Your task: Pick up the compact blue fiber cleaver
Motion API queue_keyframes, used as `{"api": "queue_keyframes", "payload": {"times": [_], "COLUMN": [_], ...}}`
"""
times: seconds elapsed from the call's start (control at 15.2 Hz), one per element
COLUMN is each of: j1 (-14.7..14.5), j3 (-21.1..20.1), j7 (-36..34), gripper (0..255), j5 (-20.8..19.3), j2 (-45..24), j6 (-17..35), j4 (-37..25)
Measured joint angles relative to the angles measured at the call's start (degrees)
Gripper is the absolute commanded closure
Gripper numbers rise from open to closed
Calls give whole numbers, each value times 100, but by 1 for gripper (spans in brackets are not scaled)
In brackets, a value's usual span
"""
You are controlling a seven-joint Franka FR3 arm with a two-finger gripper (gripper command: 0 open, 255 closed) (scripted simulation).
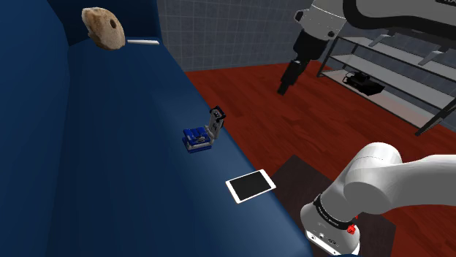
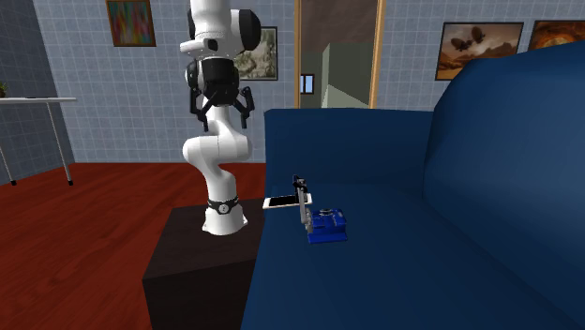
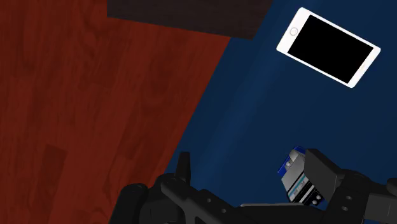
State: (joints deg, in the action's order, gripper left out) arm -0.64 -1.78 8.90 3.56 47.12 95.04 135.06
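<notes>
Shoulder view shows the main hazard. The fiber cleaver (image 1: 198, 138) is a small blue block with a grey lid standing upright on one side. It sits on the seat of a blue sofa (image 1: 109, 190), close to the seat's front edge, not on a table. If the fingers close across the raised lid and not the blue body, the lid will probably fold or the tool will twist out of the grip. A descent that lands off-centre could nudge the light block over the edge onto the wood floor (image 1: 248, 95). Pressing down hard would likely sink it into the cushion and tilt it. A white-framed phone (image 1: 251, 186) lies flat on the same seat edge, nearer the dark stand (image 2: 202, 258). An approach swept low from the stand side could clip it.

The end effector (image 2: 222, 112) is released, its two black fingers spread apart with nothing between them. It hangs high beside the arm, well above seat level. By my judgement it is out over the floor, not over the cushion. The cleaver (image 2: 323, 224) lies well apart from it, far below and toward the second exterior view's right, just past the phone (image 2: 284, 201). In the wrist view the cleaver (image 3: 294, 179) peeks out beside one finger (image 3: 323, 170) and is partly hidden by it. It is outside the gap between the fingers, with no contact. Reaching it calls for a move sideways over the seat as well as down.
</notes>
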Motion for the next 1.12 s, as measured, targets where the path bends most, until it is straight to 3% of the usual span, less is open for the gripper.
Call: {"api": "queue_keyframes", "payload": {"times": [0.26, 1.12], "j1": [-27, -183], "j3": [-171, -1126], "j7": [-311, -2123], "gripper": [0, 0], "j5": [215, 1316], "j2": [-238, -2524], "j6": [174, 1284], "j4": [35, -749]}}
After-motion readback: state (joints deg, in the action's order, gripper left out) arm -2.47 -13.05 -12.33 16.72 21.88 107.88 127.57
